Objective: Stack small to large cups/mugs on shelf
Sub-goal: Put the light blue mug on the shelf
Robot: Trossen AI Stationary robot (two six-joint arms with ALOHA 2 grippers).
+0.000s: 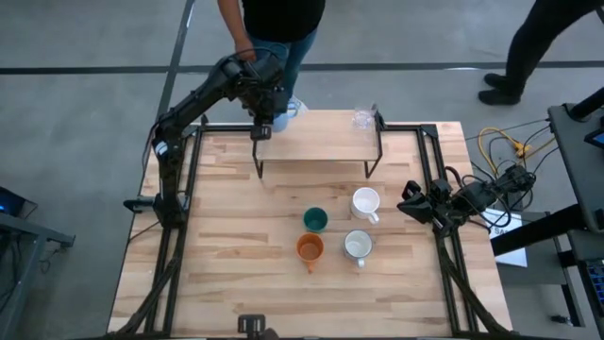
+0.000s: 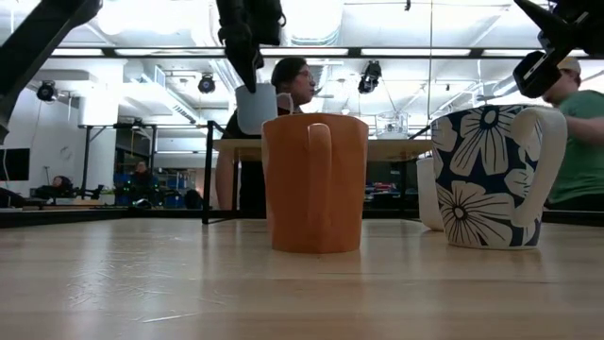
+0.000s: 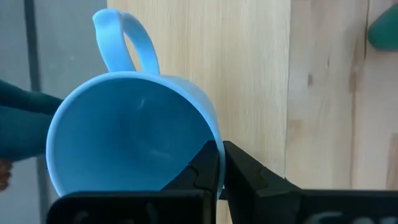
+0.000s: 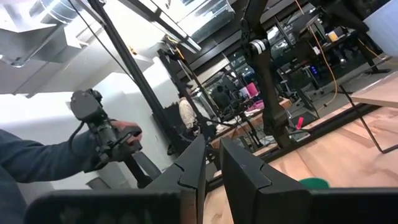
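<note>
The left claw (image 1: 261, 130), pinching the rim of the light blue mug (image 3: 130, 140), holds it above the left end of the shelf (image 1: 316, 144), handle pointing inward from that end, the plank directly beneath.

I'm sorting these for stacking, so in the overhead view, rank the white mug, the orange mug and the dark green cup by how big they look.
1. white mug and orange mug: look about alike, so no order between them.
2. dark green cup: looks smallest.
</note>
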